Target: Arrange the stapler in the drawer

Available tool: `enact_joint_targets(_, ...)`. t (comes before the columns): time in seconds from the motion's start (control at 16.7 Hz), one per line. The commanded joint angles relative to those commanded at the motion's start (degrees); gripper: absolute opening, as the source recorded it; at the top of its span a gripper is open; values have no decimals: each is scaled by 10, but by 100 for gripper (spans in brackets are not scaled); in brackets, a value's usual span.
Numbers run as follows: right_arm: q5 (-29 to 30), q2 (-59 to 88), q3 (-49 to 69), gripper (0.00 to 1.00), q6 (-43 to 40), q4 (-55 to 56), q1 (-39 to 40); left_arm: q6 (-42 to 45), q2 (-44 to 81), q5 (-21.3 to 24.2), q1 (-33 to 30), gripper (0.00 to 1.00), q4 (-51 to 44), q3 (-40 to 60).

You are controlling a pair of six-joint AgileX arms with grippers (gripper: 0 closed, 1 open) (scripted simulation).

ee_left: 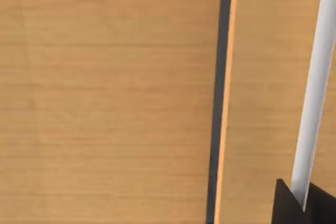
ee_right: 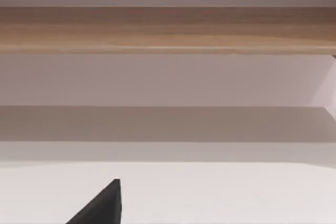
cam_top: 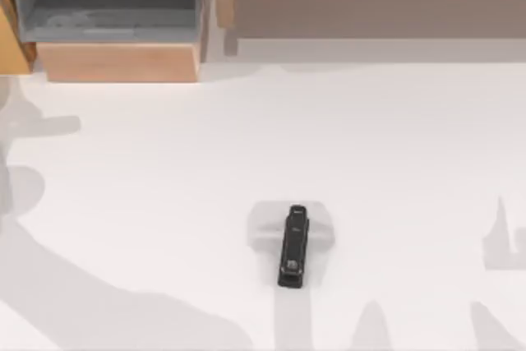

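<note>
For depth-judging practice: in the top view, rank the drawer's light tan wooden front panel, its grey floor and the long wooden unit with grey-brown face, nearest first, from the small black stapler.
1. and 2. Too close to call: tan front panel, upper left; long unit, upper right.
3. Grey floor, behind the panel.

stapler (cam_top: 294, 246) lay lengthwise on white table (cam_top: 164, 203) (lower centre) | drawer (cam_top: 115, 18) stood open, top left

White table (cam_top: 164, 203), black stapler (cam_top: 293, 246) lying near its middle, open drawer (cam_top: 115, 22) at back left
</note>
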Motion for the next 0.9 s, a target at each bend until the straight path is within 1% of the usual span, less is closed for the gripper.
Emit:
enact_joint_targets(0.3,0,0,0,100,0,0,0,2,-43,17,31,0,51,-95)
enact_joint_targets(0.66,0,0,0,100,0,0,0,2,-43,17,30,0,54,-102)
enact_joint_targets(0.9,0,0,0,100,0,0,0,3,-66,38,49,0,83,-157)
